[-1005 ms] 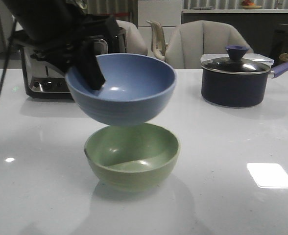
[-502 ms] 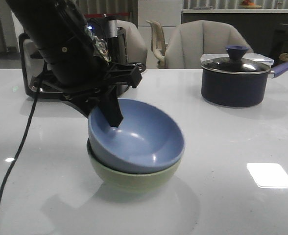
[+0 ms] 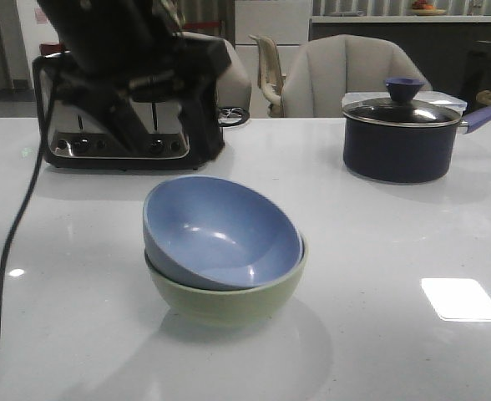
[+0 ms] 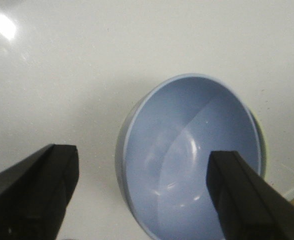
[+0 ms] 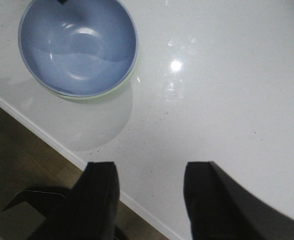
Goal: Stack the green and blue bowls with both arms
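The dusty blue bowl (image 3: 216, 238) sits tilted inside the sage green bowl (image 3: 229, 299) at the middle of the table, its rim higher on the left. My left arm (image 3: 116, 58) is raised above and behind the bowls, at the upper left. In the left wrist view my left gripper (image 4: 142, 155) is open and empty, its fingers well apart above the blue bowl (image 4: 197, 160). My right gripper (image 5: 149, 167) is open and empty over the table's front edge, away from the stacked bowls (image 5: 77, 45). It is out of the front view.
A black and steel toaster (image 3: 120, 138) stands at the back left, behind my left arm. A dark lidded pot (image 3: 404, 138) with a blue knob stands at the back right. A thin black cable (image 3: 12, 242) hangs down on the left. The table's edge (image 5: 62, 145) shows in the right wrist view.
My left gripper lowered the blue bowl into the green bowl, let it go, and rose up and back to the left. The blue bowl now rests tilted in the green one.
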Tool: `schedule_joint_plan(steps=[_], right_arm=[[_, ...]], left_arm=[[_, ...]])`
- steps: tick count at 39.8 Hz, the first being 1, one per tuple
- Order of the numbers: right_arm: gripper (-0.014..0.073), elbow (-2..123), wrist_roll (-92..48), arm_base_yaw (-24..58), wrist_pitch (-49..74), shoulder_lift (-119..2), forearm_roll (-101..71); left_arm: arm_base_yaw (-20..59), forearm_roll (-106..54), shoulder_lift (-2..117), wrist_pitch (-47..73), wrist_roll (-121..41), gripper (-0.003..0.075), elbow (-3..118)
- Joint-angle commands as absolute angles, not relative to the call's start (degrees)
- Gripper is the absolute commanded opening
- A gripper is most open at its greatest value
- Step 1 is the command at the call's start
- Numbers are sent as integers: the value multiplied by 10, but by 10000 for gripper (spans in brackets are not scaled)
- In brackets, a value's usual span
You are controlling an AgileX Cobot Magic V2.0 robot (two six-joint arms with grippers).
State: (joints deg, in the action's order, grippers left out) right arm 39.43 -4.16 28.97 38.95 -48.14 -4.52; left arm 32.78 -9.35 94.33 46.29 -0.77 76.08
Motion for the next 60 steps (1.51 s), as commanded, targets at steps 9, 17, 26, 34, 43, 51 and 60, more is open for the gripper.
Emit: schedule_joint_plan(steps=[9,17,26,34,43,51,60], right_arm=[[430,410,-48,290,357,-479,-42],[430,410,-48,290,357,-479,-42],[430,410,-48,290,357,-479,-42],[430,410,-48,290,357,-479,-42],[430,410,-48,290,361,-479,-42],[270,410,-48,290,368,-479,-42],[52,410,-48,290,370,-479,-42]], left_arm=[[333,-63,729,481,-6,582,737],[333,-35,592,478,-6,582,644],[333,-19,436,462,-6,582,518],[333,-19,315,437,-6,582,424],[333,-19,250,429,-6,580,368],[333,-15,249,429,-6,438,360],[333,-15,249,429,-6,198,360]])
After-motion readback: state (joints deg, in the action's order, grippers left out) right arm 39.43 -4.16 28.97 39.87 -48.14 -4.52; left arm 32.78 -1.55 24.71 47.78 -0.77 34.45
